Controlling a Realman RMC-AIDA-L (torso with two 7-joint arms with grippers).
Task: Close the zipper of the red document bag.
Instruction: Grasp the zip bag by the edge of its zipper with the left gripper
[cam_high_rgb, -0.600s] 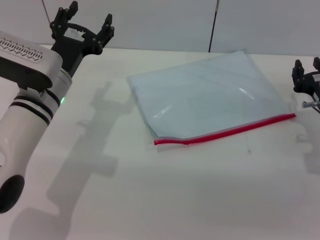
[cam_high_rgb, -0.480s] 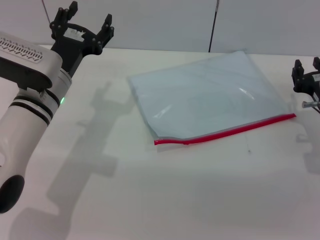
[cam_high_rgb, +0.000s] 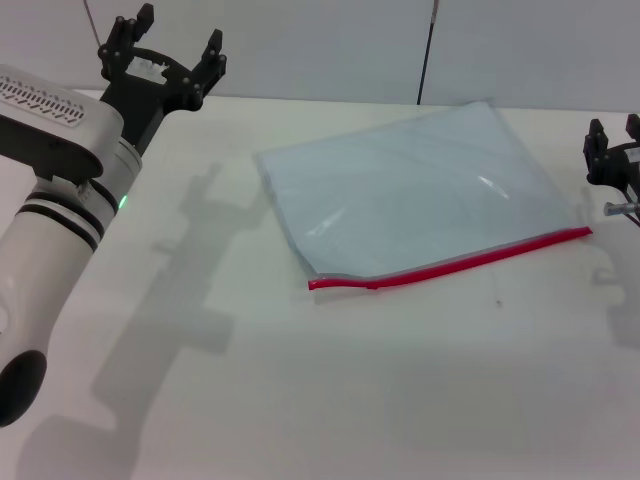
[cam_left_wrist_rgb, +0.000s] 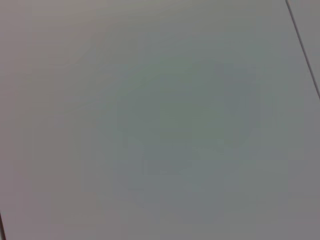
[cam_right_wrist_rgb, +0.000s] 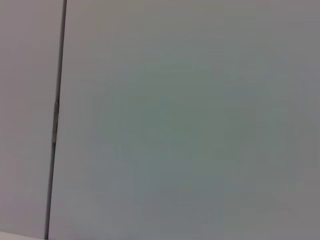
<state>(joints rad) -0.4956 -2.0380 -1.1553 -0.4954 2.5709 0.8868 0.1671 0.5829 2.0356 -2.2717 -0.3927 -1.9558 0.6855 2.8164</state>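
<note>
The red document bag (cam_high_rgb: 415, 190), a flat pale blue-grey pouch, lies on the white table (cam_high_rgb: 330, 400) right of centre. Its red zipper (cam_high_rgb: 455, 264) runs along the near long edge, and a small slider (cam_high_rgb: 372, 286) sits near the left end. My left gripper (cam_high_rgb: 165, 45) is raised at the far left, well away from the bag, with its fingers spread open. My right gripper (cam_high_rgb: 618, 135) stands at the right edge, just beyond the bag's right corner, fingers apart. Both wrist views show only a plain grey wall.
A grey panelled wall (cam_high_rgb: 330, 45) with a dark vertical seam (cam_high_rgb: 428, 50) rises behind the table. Shadows of the left arm fall on the tabletop left of the bag.
</note>
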